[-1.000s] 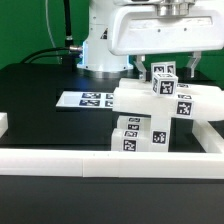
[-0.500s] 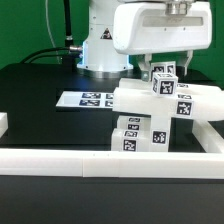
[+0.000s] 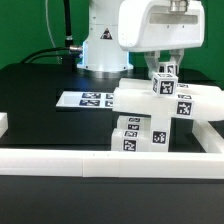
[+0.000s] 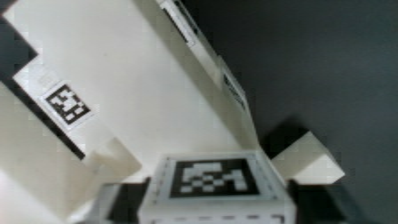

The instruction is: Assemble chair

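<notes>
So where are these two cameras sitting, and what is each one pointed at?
Exterior view: off the arm, low beside the table, facing the partly built chair across the white border rail; the arm's white body and gripper show above.
Wrist view: on the wrist, looking down the gripper; dark fingers flank a small tagged block.
Shared: that block and the chair's white panels.

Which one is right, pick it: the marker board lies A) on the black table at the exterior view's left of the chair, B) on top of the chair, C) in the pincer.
A: the marker board lies flat on the black table, at the exterior view's left of the chair.
</notes>
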`<state>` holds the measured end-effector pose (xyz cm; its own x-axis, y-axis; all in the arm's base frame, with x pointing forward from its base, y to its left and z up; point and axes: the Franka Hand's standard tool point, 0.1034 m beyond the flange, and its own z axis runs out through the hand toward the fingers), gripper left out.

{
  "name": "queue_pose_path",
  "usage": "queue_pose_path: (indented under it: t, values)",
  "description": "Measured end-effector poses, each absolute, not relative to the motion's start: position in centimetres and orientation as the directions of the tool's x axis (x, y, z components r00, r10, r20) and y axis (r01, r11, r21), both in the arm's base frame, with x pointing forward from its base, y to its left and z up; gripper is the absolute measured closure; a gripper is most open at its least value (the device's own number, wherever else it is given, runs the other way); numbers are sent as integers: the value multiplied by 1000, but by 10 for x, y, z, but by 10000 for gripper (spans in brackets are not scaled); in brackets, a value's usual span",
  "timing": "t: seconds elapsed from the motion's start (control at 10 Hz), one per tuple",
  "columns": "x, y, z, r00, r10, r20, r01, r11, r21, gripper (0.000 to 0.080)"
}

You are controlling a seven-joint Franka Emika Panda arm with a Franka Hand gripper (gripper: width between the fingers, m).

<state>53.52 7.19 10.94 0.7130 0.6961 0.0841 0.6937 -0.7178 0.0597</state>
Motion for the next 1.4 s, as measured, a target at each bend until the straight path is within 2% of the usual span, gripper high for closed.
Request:
queue_pose_path:
  t: [0.1, 0.3, 0.5, 0.7, 1.1, 1.2, 1.4]
  values:
    - [535, 72, 109, 727, 682, 85, 680, -731, 58, 534]
    - [535, 72, 109, 745, 661, 87, 659, -750, 54, 534]
    - [535, 72, 109, 872, 479, 100, 478, -878, 34, 534]
    - [535, 75, 109, 972, 197, 127, 200, -980, -14, 534]
    - [536, 76, 109, 991, -30, 128, -24, -999, -45, 533]
    - [535, 76, 109, 976, -183, 117, -175, -981, -78, 533]
    - [533, 78, 109, 853, -518, 60, -505, -850, -149, 532]
